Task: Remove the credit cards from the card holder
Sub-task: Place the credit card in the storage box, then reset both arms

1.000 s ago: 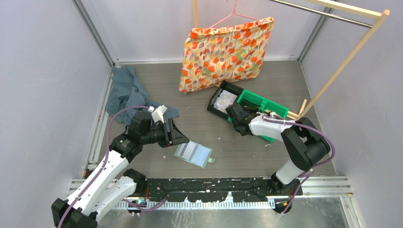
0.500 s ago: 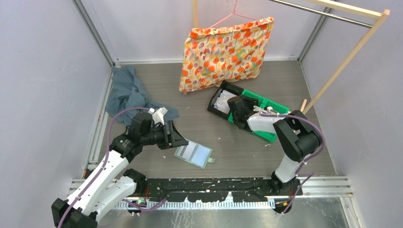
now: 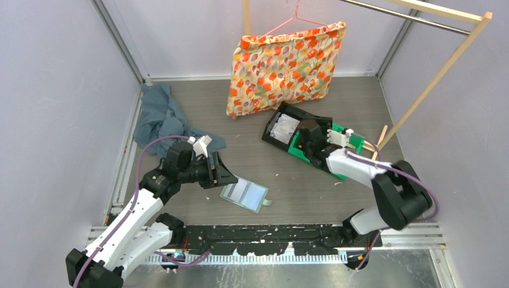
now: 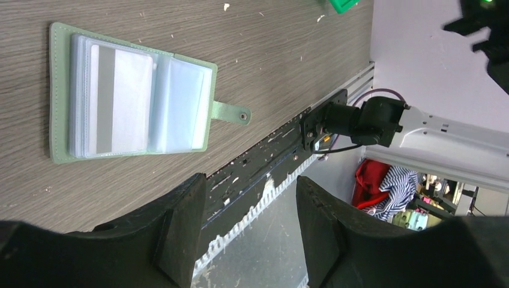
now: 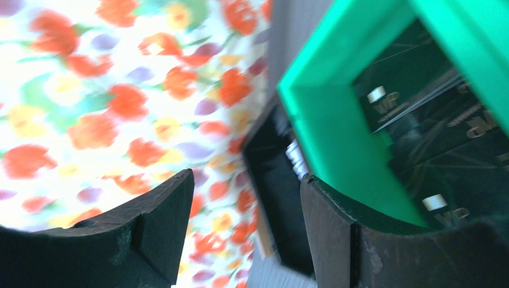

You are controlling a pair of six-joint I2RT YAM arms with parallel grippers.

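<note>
Card holder lies open just beyond parted left claw

A floral fabric bag hangs from a pink hanger at the bench's rear. A blue-grey cloth lies crumpled at the left. A black tray (whitish contents inside) adjoins a green bin, near a wooden rack.
</note>
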